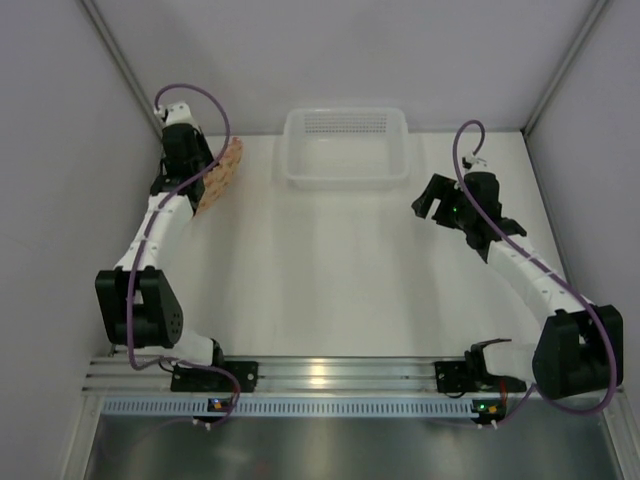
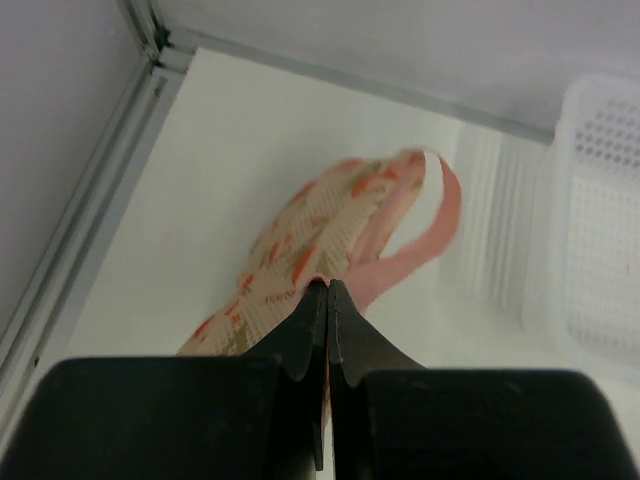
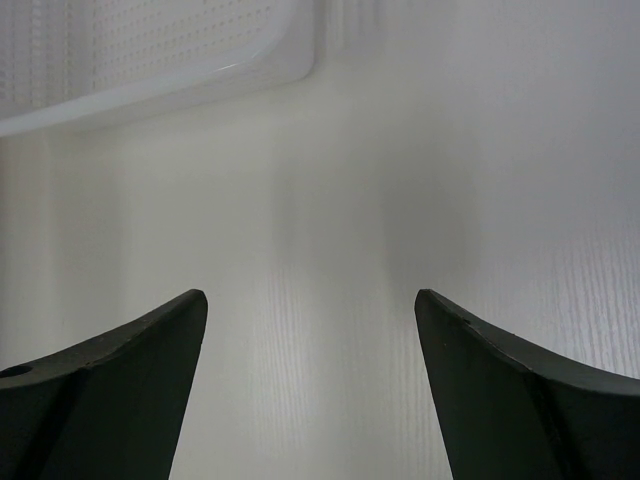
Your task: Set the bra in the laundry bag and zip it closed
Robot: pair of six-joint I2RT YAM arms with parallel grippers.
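Note:
The laundry bag point(image 1: 224, 172), pale pink with an orange speckled print, is at the far left of the table, near the back wall. My left gripper point(image 1: 203, 182) is shut on its edge. In the left wrist view the closed jaws point(image 2: 327, 287) pinch the coral-trimmed rim of the bag point(image 2: 320, 220). Its pink loop handle point(image 2: 436, 235) hangs to the right. I cannot tell whether the bag touches the table. My right gripper point(image 1: 432, 203) is open and empty over bare table, as the right wrist view point(image 3: 311, 300) also shows. The bra is not in view.
A white slotted plastic basket point(image 1: 345, 147) stands at the back centre against the wall. It also shows in the left wrist view point(image 2: 600, 220) and in the right wrist view point(image 3: 150, 50). Grey walls close in the left, back and right sides.

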